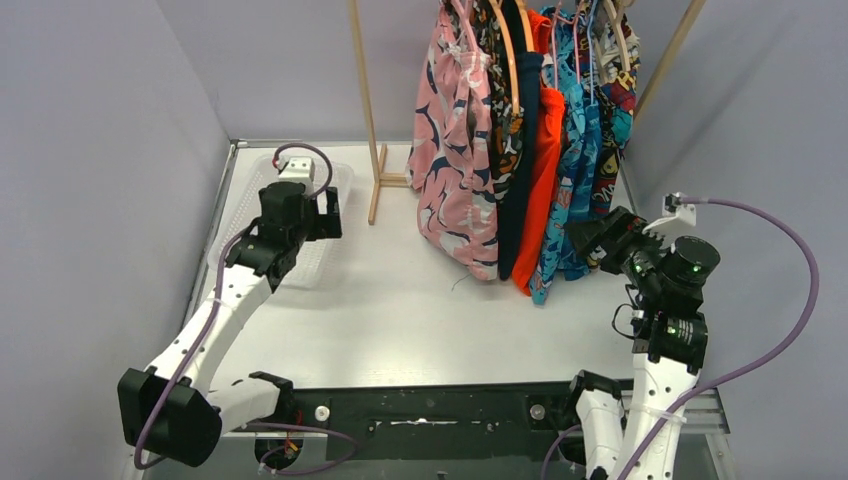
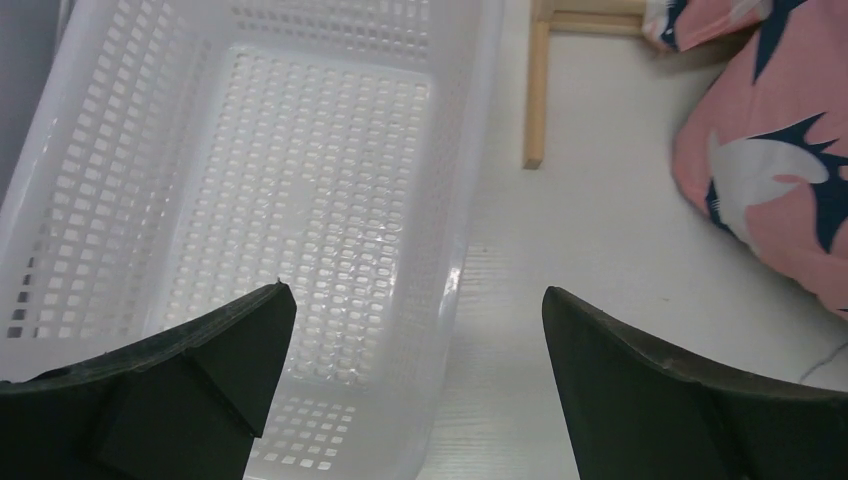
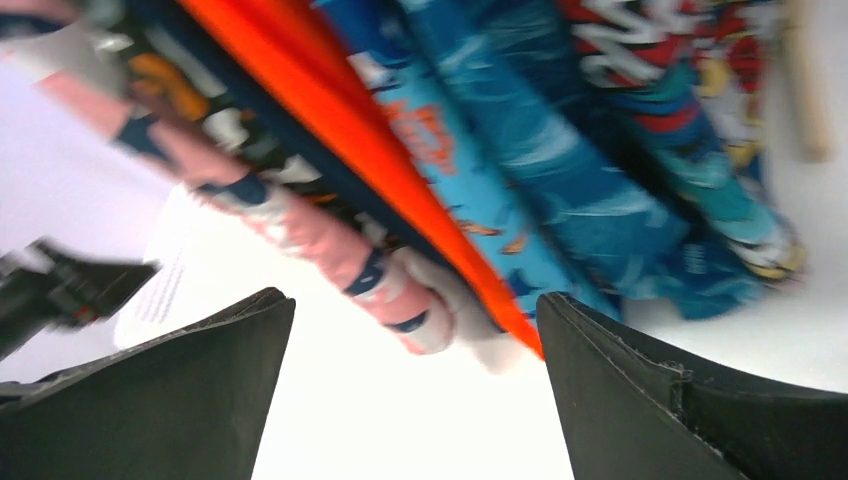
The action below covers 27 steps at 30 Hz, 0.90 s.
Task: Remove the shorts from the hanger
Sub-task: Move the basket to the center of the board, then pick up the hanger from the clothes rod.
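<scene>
**Crowded rack risk**

The shorts [image 1: 500, 150] hung packed together on the rack [image 1: 367, 100] at the counter's [image 1: 400, 300] back. My right hand [image 1: 588, 238] gaped empty just beside the teal pair [image 1: 575, 190]. My left hand [image 2: 415, 300] gaped empty over the basket's [image 2: 100, 150] rim. A careless pinch might have caught two pairs or tipped the rack.

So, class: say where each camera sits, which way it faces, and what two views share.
Top external: above, behind the bases, looking down; left arm, right arm show.
Left wrist: on left arm, facing down into white basket; left gripper shows.
Right wrist: on right arm, facing hanging shorts; right gripper shows.
Shared: top and left wrist both show white basket.
</scene>
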{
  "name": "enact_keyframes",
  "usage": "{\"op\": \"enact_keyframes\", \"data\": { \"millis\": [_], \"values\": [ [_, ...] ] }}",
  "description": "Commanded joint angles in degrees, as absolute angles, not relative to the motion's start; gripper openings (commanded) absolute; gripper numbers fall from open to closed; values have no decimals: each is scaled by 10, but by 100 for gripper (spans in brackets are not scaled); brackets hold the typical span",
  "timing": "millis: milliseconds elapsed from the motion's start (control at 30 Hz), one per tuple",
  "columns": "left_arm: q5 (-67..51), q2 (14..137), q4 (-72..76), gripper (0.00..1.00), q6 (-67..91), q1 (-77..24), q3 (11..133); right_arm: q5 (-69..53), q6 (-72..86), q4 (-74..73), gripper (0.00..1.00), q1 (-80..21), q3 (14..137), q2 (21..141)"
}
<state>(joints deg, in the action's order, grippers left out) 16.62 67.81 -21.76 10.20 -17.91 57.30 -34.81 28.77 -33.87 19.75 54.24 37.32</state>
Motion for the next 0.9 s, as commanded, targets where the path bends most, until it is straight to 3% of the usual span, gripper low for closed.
{"op": "enact_keyframes", "data": {
  "millis": [0,167,300,400,433,500,700,867],
  "values": [
    [46,634,-133,98,139,-169,541,-530,324,-241,95,165,552,374],
    [-2,613,-120,98,158,-168,520,-411,291,-310,85,54,597,420],
    [-8,613,-130,98,160,-167,517,-262,293,-309,80,-148,615,468],
    [12,609,-137,98,159,-167,516,-17,272,-348,83,-362,668,536],
    [18,605,-137,98,160,-165,514,122,264,-360,84,-432,687,557],
    [26,596,-132,98,164,-161,506,269,240,-365,87,-521,727,598],
    [18,569,-114,98,195,-143,486,387,158,-323,89,-549,848,670],
    [3,565,-113,98,200,-141,483,365,68,-239,77,-530,893,679]
  ]
}}
